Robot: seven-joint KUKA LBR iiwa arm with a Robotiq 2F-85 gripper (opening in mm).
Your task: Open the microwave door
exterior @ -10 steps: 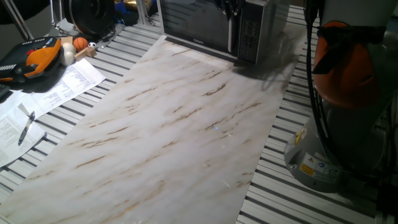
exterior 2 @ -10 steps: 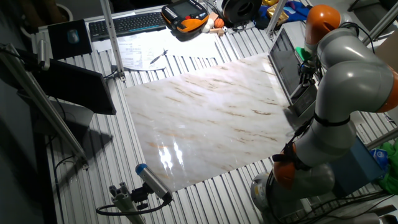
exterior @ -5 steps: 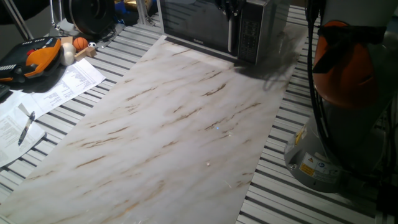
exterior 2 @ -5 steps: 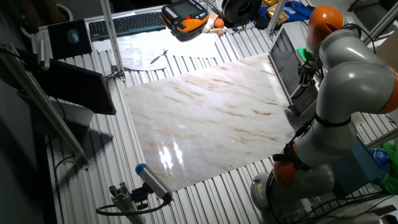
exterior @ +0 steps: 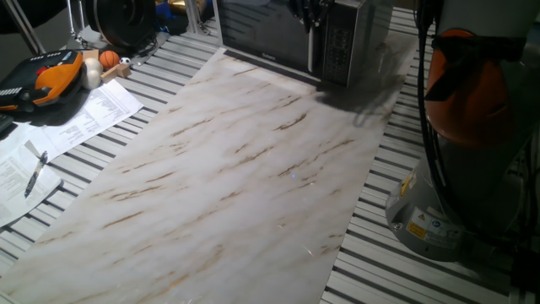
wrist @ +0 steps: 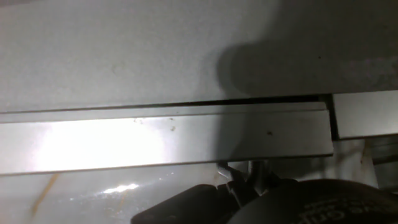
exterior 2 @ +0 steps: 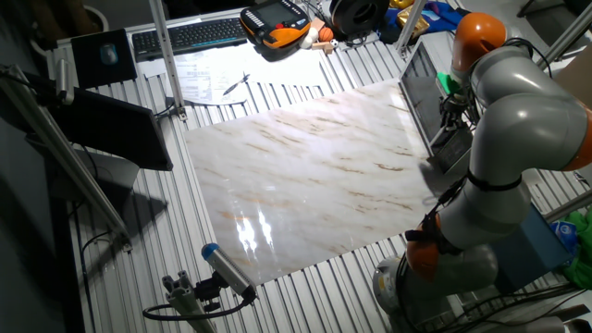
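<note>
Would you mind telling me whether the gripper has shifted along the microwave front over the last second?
No, not noticeably: the gripper has stayed near the keypad strip, by the microwave door.

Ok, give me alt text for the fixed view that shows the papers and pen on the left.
A boxy silver microwave with a dark glass door stands at the far end of a marble-patterned board; the robot's black tool is at the door's handle side. Printed papers and a pen lie left.

A robotics lab: slatted metal bench (exterior: 472, 279), teach pendant (exterior 2: 275, 20), keyboard (exterior 2: 190, 35), scattered papers (exterior: 80, 118).
</note>
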